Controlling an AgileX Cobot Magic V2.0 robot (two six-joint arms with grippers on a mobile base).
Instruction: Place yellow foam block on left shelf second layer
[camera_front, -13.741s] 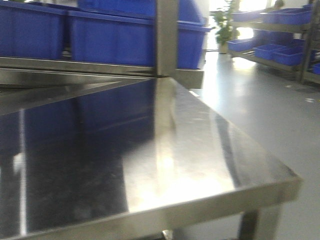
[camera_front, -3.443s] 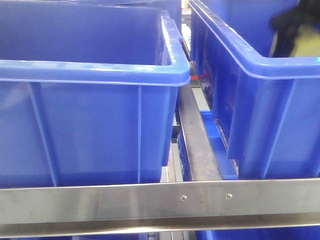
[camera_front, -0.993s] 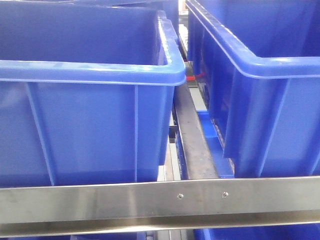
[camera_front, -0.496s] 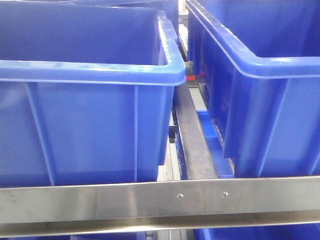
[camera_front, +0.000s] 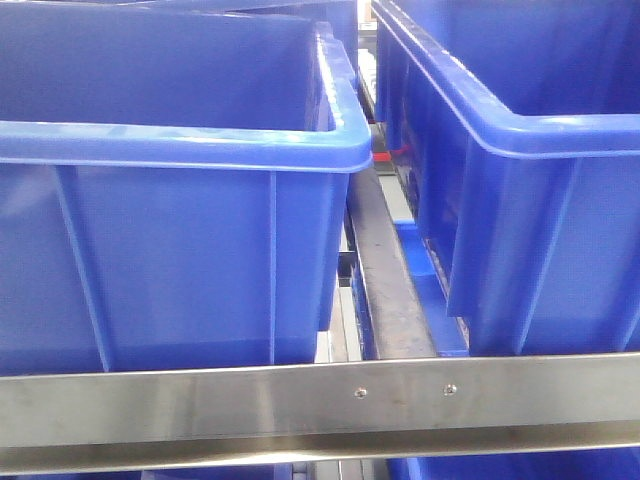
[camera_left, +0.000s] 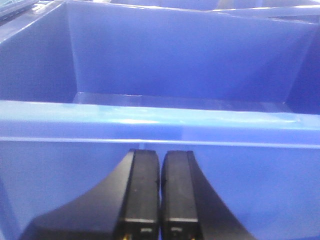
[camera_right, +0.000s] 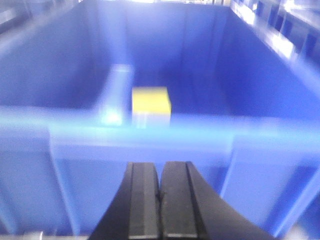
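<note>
The yellow foam block (camera_right: 150, 101) lies on the floor of a blue bin (camera_right: 150, 135), seen only in the right wrist view, beyond the bin's near rim. My right gripper (camera_right: 160, 167) is shut and empty, outside that bin's front wall, below the rim and well short of the block. My left gripper (camera_left: 160, 156) is also shut with nothing in it, pressed close to the outer wall of another blue bin (camera_left: 160, 120) whose inside looks bare. In the front view neither gripper nor the block shows.
Two blue bins, the left bin (camera_front: 180, 150) and the right bin (camera_front: 520, 130), stand side by side on a steel shelf behind a front rail (camera_front: 320, 395). A narrow gap with a dark metal bar (camera_front: 385, 270) separates them.
Since 3.4 s ago the dark arm with a yellow patch at the top right has left the front view. The view has barely shifted over the last second.
</note>
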